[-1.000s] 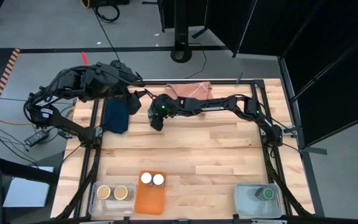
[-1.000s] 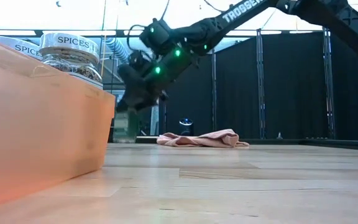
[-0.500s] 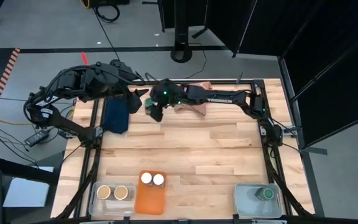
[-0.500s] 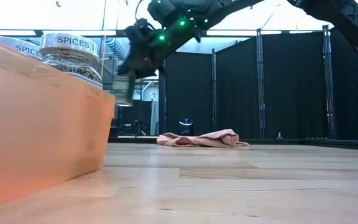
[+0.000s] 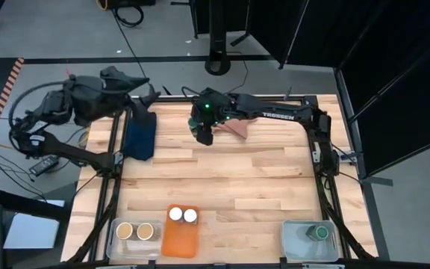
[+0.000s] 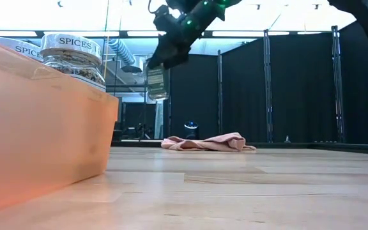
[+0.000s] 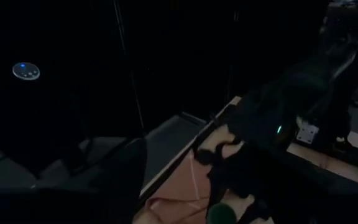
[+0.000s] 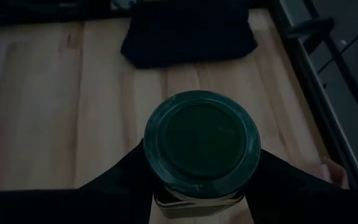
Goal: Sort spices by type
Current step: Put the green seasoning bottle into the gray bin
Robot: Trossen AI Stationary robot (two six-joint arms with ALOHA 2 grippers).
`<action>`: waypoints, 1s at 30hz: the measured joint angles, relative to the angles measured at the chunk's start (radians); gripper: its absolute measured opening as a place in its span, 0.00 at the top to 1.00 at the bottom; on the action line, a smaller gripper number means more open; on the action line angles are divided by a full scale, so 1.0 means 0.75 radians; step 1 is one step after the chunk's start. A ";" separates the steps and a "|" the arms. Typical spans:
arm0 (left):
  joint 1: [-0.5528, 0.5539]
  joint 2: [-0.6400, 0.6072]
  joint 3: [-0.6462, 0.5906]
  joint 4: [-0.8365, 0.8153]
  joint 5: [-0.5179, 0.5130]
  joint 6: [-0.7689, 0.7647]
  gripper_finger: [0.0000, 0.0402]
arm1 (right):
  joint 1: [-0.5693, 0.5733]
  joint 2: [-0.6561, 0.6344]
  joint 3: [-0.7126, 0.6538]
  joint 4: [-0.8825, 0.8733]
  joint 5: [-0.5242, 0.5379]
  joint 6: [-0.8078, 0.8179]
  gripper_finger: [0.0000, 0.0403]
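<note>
My right gripper (image 5: pixel 202 134) is shut on a spice jar with a green lid (image 8: pixel 202 143) and holds it high above the far middle of the table. In the low view the jar (image 6: pixel 156 82) hangs under the gripper. My left gripper (image 5: pixel 148 96) is drawn back at the table's far left corner, above the dark blue cloth (image 5: pixel 140 137). Two tan-lidded jars (image 5: pixel 135 231) stand in a clear bin. Two white-lidded jars (image 5: pixel 183 215) stand in an orange bin. A second green-lidded jar (image 5: pixel 320 233) stands in a clear bin at the near right. My right gripper pinches the jar between its two fingers (image 8: pixel 122 171), on opposite sides of the glass body just below the lid (image 8: pixel 160 196). The fingers come from above, slanting down from the right. The jar hangs lid up, nearly upright, lifted well clear of the table.
A pink folded cloth (image 5: pixel 239 124) lies at the far edge, just right of my right gripper. The three bins line the near edge: clear (image 5: pixel 118 243), orange (image 5: pixel 181 240), clear (image 5: pixel 298 243). The middle of the wooden table (image 5: pixel 230 179) is bare.
My right gripper has risen with the green-lidded jar and gone toward the table's right, away from the blue cloth. My left arm has drawn back from beside it toward the far left corner.
</note>
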 joint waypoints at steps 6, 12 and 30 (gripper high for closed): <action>0.000 -0.213 -0.357 0.217 0.001 -0.031 0.29 | 0.006 -0.079 -0.001 -0.162 -0.044 -0.069 0.51; 0.000 -0.324 -0.583 0.355 0.005 -0.069 0.29 | 0.005 -0.170 -0.001 -0.388 -0.045 -0.161 0.51; 0.000 -0.340 -0.635 0.388 0.005 -0.072 0.29 | 0.042 -0.799 -0.691 -0.297 -0.087 0.052 0.51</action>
